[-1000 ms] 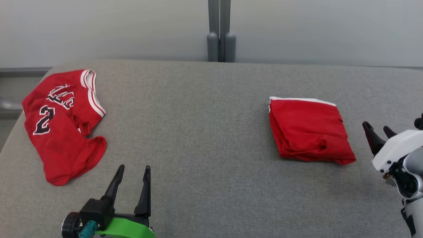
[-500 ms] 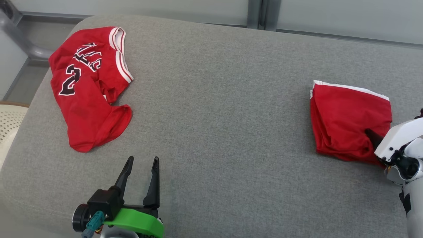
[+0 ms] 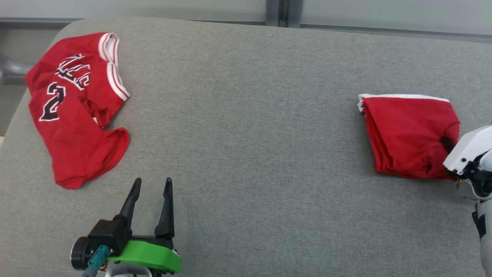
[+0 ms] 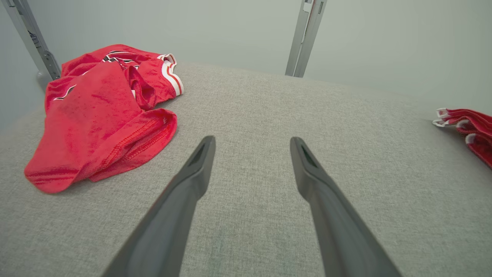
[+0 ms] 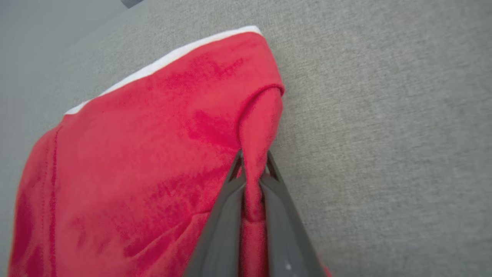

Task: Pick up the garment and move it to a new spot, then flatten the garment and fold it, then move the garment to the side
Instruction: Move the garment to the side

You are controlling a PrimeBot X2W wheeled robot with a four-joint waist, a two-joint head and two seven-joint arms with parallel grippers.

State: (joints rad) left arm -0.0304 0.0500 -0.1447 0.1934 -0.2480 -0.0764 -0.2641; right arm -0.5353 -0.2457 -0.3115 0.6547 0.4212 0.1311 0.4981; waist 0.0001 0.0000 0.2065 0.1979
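A folded red garment [image 3: 407, 134] with a white band along its far edge lies at the right of the grey padded surface [image 3: 250, 134]. My right gripper [image 3: 446, 143] is shut on a pinched ridge of cloth at its right edge; the right wrist view shows the red fold [image 5: 153, 154] squeezed between the right gripper [image 5: 253, 156] and its fingers. A second, crumpled red jersey [image 3: 77, 111] with black lettering lies at the far left. My left gripper [image 3: 152, 181] stands open and holds nothing near the front, right of that jersey [image 4: 100, 115].
A grey wall with a vertical metal post [image 3: 283, 13] runs behind the surface. The surface's rounded left corner [image 3: 15, 115] lies just beside the jersey. Bare grey padding stretches between the two garments.
The head camera has tilted down and shifted. My right gripper went from open, to the right of the folded garment, to shut on its right edge. The left gripper stays open.
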